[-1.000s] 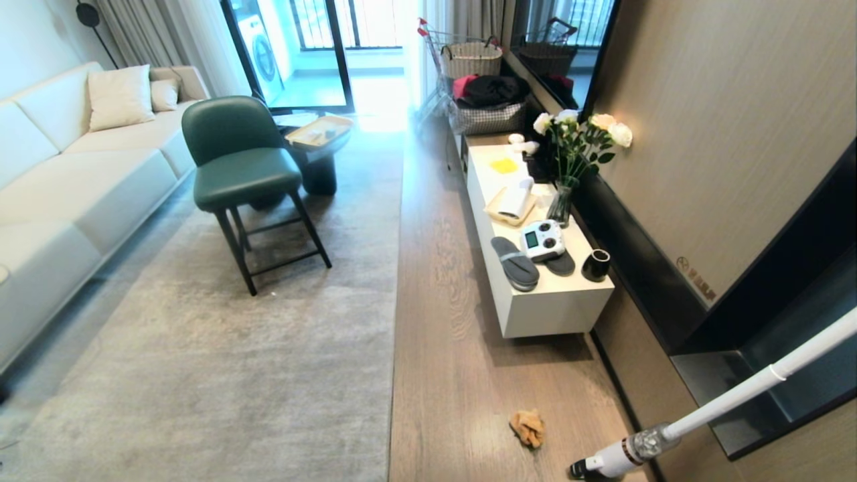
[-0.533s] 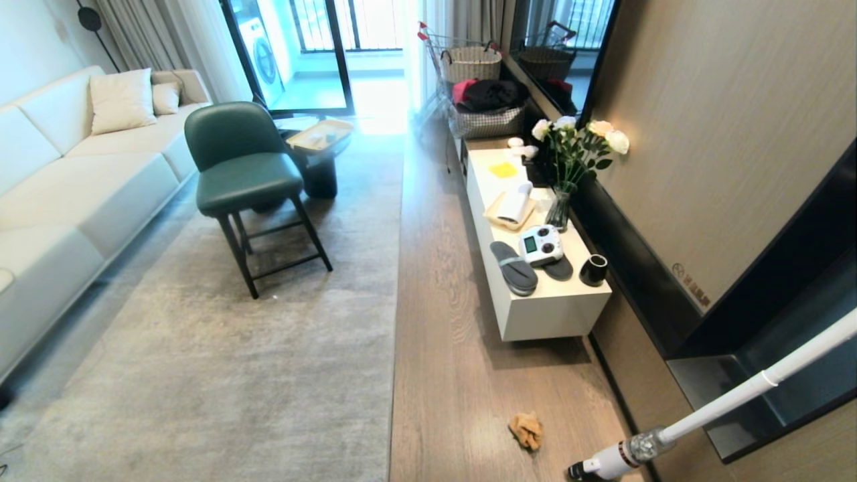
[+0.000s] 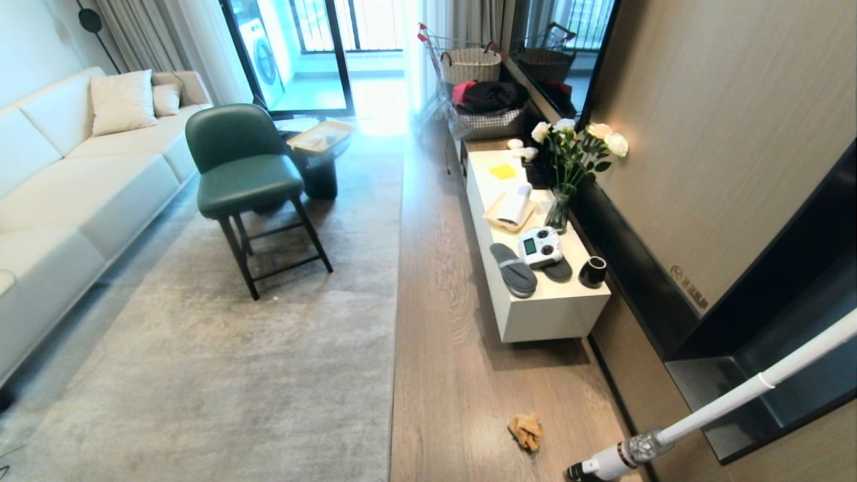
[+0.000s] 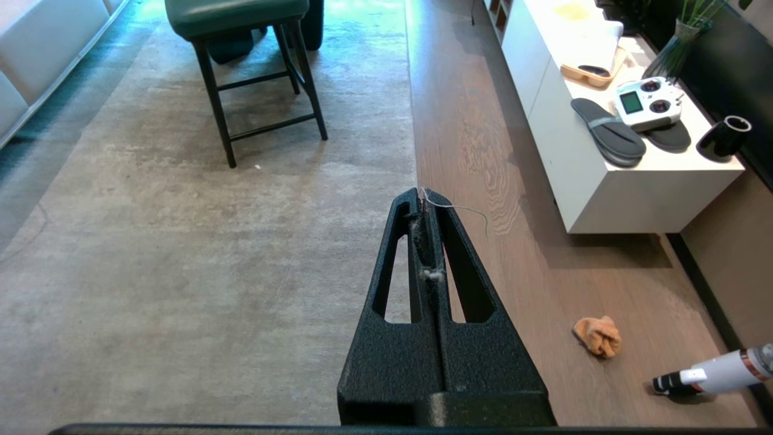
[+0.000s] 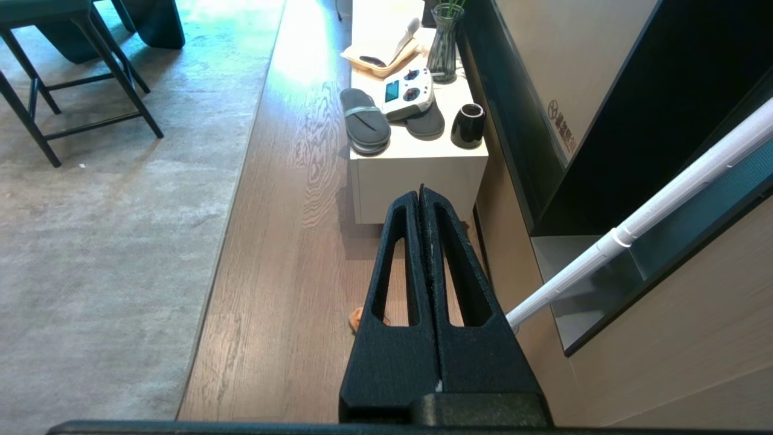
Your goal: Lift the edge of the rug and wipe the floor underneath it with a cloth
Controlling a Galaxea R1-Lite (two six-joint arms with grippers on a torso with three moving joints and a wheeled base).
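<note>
Bright window (image 3: 348,27) glare, bluish cast, warped edges

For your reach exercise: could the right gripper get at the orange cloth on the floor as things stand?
Probably not yet. The right gripper hangs shut, well above the cloth, which lies crumpled on bare floor between the rug edge and the vacuum. Nothing blocks it; the gripper must lower and open first.

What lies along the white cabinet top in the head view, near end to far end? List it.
Black cup → grey slippers → white remote controller → glass vase of flowers → tan tray with a white roll → yellow note.
</note>
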